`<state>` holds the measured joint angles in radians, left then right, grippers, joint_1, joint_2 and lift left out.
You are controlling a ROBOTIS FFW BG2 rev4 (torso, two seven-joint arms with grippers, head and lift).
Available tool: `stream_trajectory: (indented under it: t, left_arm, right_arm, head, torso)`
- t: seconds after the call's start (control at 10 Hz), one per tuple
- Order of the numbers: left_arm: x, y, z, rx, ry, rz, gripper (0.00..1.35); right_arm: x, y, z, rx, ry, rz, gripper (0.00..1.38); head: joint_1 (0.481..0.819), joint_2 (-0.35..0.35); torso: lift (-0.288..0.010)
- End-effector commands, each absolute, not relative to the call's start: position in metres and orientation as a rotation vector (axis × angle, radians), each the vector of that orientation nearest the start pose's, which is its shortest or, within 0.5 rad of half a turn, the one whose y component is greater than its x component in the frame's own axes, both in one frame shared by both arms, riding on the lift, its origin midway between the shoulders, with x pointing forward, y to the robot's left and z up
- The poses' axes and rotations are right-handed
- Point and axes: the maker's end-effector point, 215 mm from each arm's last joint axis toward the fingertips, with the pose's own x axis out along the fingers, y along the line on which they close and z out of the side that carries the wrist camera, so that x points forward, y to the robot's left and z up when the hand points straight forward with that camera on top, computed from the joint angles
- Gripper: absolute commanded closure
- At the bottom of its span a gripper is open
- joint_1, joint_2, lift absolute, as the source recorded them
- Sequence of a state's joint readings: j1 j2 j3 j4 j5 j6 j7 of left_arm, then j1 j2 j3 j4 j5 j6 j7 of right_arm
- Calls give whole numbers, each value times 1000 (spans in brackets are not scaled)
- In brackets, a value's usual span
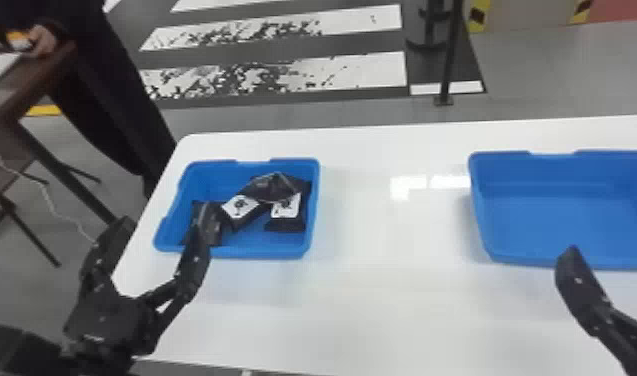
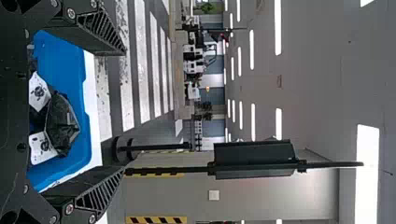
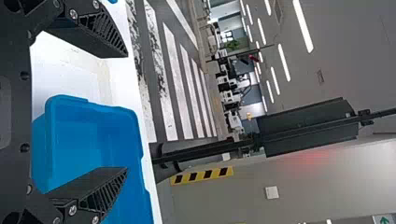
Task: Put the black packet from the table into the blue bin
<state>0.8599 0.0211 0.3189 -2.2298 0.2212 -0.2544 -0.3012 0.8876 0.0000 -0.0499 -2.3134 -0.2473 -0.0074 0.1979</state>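
Several black packets (image 1: pixel 287 225) with white labels lie in the left blue bin (image 1: pixel 234 253), some overlapping. My left gripper (image 1: pixel 163 229) is at that bin's near left corner, open, one finger in front of a packet. In the left wrist view, black packets (image 2: pixel 60 123) and the blue bin (image 2: pixel 63 56) are seen behind the open left gripper (image 2: pixel 123 112). At the near edge of the right blue bin (image 1: pixel 557 220), which holds nothing, is my right gripper (image 1: pixel 611 255), open. The right wrist view has the open right gripper (image 3: pixel 126 112) with the bin (image 3: pixel 123 121) behind.
Both bins stand on a white table (image 1: pixel 382 300), a wide stretch of tabletop between them. A brown table (image 1: pixel 12 100) is off to the left. Beyond the white table's far edge, a black post (image 1: pixel 449 60) stands on the floor.
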Motion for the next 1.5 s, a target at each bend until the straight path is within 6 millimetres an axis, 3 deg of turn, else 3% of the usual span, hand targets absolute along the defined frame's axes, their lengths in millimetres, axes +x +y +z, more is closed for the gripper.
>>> stream_trajectory:
  t: [0.0,1.4]
  left_arm:
    - [331,320,-283,53,-75,-66,160]
    - [332,319,-290,9,-63,-67,160]
  right_arm:
    - [337,-210,-330,223,110,144,154]
    - [337,-211,-332,221,112,143,154]
  head:
    - [695,189]
    - [695,189]
  torso:
    - [-110]
    - [-110]
